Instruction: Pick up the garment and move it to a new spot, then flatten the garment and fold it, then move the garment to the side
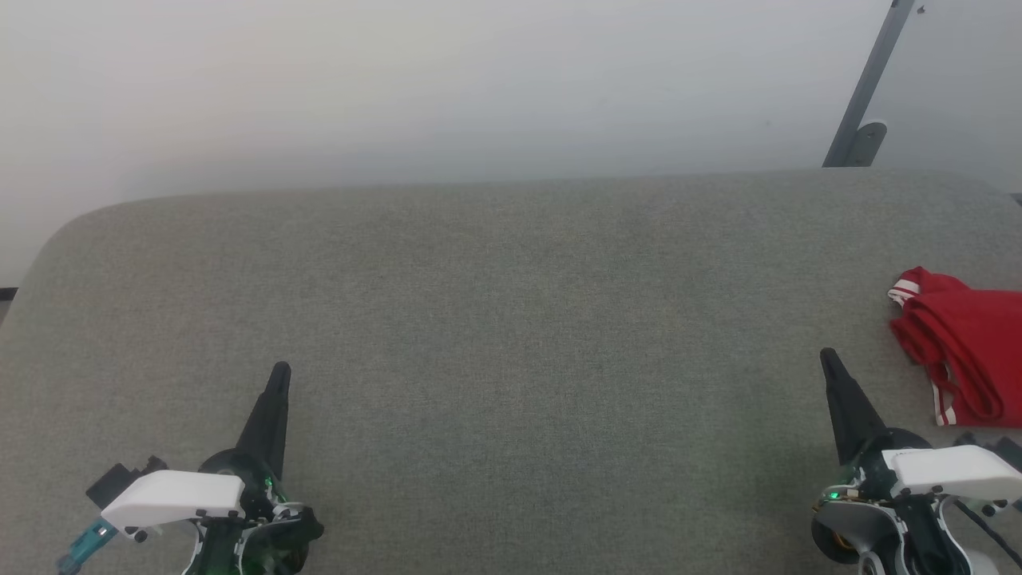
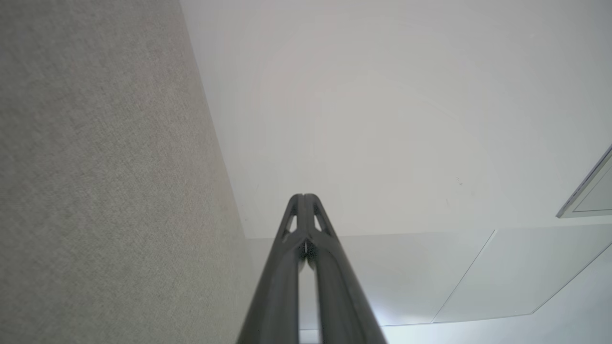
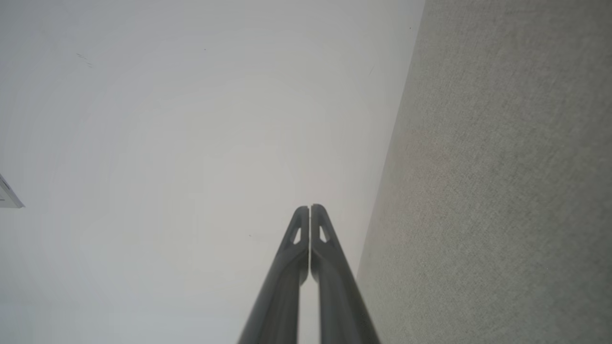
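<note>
1. Tool state. L gripper [image 1: 279,374]: fingers pressed together, nothing between them, low at the near left of the grey padded surface [image 1: 511,319]. R gripper [image 1: 829,358]: same, fingers together, no load, near right. Both wrist views confirm this: L gripper [image 2: 303,197] and R gripper [image 3: 310,208] each show tips meeting, w/ pale wall beyond.

2. Workpiece pos. The shirt [image 1: 966,339] lies on the surface at its far right, just beyond and to the right of the R gripper tip, not touching it. It is well apart from the L gripper. Part of it is cut off by the frame edge.

3. Progress (judgement). The shirt is a compact red bundle w/ doubled-over layers and striped trim showing. This reads as folded and set aside, i.e. task at or near its end. The fold looks loose, not flat. A start condition can't be ruled out.
</note>
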Motion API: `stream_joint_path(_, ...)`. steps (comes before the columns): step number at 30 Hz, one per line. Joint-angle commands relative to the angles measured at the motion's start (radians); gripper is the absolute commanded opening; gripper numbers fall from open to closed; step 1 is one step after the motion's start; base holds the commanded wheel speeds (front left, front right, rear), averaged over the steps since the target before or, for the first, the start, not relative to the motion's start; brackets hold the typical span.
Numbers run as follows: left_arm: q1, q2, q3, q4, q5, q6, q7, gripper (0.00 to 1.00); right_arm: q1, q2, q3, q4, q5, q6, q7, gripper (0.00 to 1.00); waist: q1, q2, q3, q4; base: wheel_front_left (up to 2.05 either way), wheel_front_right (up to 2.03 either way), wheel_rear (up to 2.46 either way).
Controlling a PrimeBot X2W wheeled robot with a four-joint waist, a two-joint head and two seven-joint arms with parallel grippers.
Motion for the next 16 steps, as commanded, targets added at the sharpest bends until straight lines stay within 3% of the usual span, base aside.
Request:
stream_joint_path(1,-0.011,-0.003,0.004,-0.001,0.004,-0.003,0.002,0.0,-0.006,0.003,0.0,0.001,0.005,0.0,0.001,0.0,0.0,0.0,0.0,0.0,0.0,0.0,0.0)
stream_joint_path(16,-0.011,-0.003,0.004,-0.001,0.004,-0.003,0.003,0.0,-0.006,0.003,0.0,0.001,0.005,0.0,0.001,0.0,0.0,0.0,0.0,0.0,0.0,0.0,0.0)
